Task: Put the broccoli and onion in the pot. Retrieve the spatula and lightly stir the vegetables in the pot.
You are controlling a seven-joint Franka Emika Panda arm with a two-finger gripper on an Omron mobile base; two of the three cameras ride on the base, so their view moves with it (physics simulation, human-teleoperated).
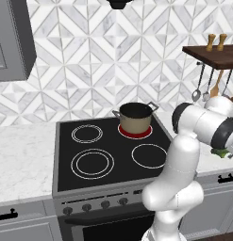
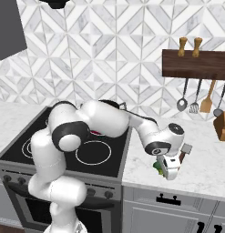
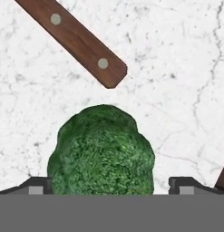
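Hovering gripper: the gripper point(image 2: 170, 174) is down low over the marble counter point(image 2: 200, 168) right of the stove, hand pointed down at the surface.
Jaw state: fingers spread wide in the hand view, one dark fingertip point(image 3: 35, 185) either side of the broccoli, a gap showing on the right; whether the left one touches, I cannot tell.
Broccoli: the broccoli point(image 3: 102, 152) sits on the counter right between the fingers, bumpy green top facing the hand camera; in the right base view a sliver of green point(image 2: 157, 167) peeks out beside the hand, near the counter's front edge.
Spatula: the spatula point(image 2: 184, 150) lies flat on the counter just beyond the broccoli, its dark brown riveted handle point(image 3: 72, 40) running diagonally, handle end close to the floret but apart from it; grey blade toward the back of the counter.
Pot: the pot point(image 1: 135, 117) stands upright on the back right burner of the stove point(image 1: 66, 160), that ring glowing red beneath it, dark inside.
Arm: reaching from the base across the stove's right edge, elbow bent, hiding most of the pot in the right base view.
Wall rack: wooden rack point(image 2: 196, 63) above the counter's back edge, with hanging utensils point(image 2: 194, 98) below and two shakers point(image 2: 189, 45) on top.
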